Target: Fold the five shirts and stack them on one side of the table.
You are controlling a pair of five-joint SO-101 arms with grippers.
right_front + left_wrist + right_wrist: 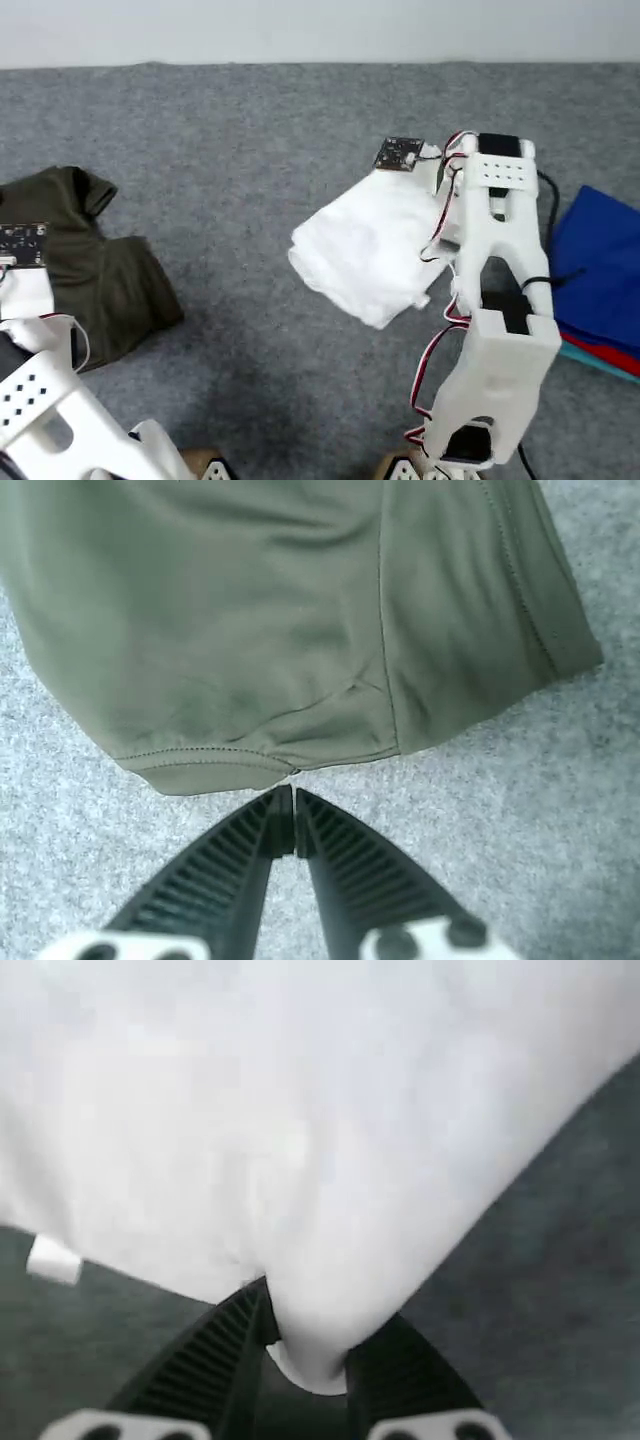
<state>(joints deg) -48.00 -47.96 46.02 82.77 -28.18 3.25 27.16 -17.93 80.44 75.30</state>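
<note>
A white shirt [370, 250] lies on the middle of the grey table, and my right gripper [305, 1345] is shut on its fabric [300, 1160]. An olive green shirt [95, 265] lies loosely folded at the table's left side. My left gripper [294, 825] is shut with nothing between its fingers, its tips just short of that shirt's hem [210, 765]. At the right edge lies a stack of folded shirts, a blue one [600, 265] on top with red and teal edges [600, 352] beneath.
The right arm's white body [495, 300] stands between the white shirt and the stack. Grey carpet-like table surface [250, 130] stretches bare across the back and the middle front. The left arm [40, 390] occupies the near-left corner.
</note>
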